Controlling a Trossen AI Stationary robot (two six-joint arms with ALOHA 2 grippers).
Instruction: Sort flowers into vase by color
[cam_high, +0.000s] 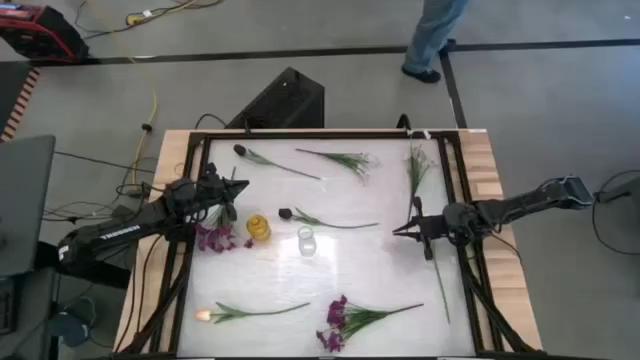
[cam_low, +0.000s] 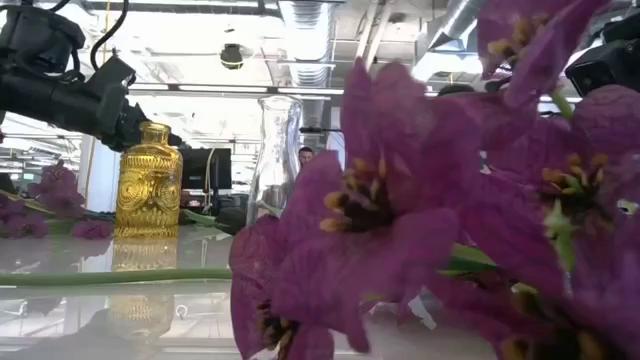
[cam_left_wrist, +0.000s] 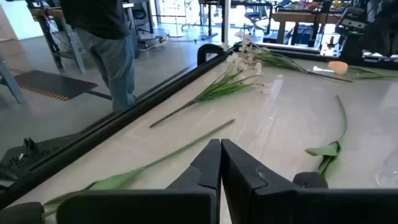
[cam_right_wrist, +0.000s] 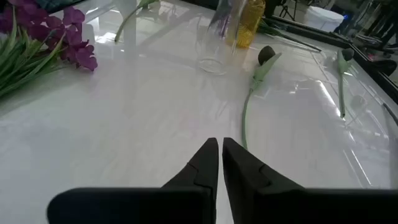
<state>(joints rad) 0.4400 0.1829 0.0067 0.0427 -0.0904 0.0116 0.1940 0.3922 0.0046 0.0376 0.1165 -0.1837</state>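
Long-stemmed flowers lie flat on the white table. A dark purple bud (cam_high: 240, 150) and a white sprig (cam_high: 350, 161) lie near the far edge. A second white sprig (cam_high: 415, 165) lies at the right, and another dark bud (cam_high: 285, 213) in the middle. An orange tulip (cam_high: 205, 315) and a purple cluster (cam_high: 335, 325) lie at the near edge. Another purple cluster (cam_high: 215, 238) lies under the left arm. My left gripper (cam_high: 232, 188) (cam_left_wrist: 221, 149) is shut above the table's left part. My right gripper (cam_high: 400, 229) (cam_right_wrist: 220, 149) is shut at the right, pointing toward the middle bud (cam_right_wrist: 266, 56).
A yellow glass vase (cam_high: 258, 228) (cam_low: 148, 180) and a clear glass vase (cam_high: 306, 241) (cam_low: 275, 155) stand upright mid-table. A black frame (cam_high: 300, 133) rims the table. A person's legs (cam_high: 430, 40) stand beyond the far edge. Purple blossoms (cam_low: 400, 220) fill the low view's foreground.
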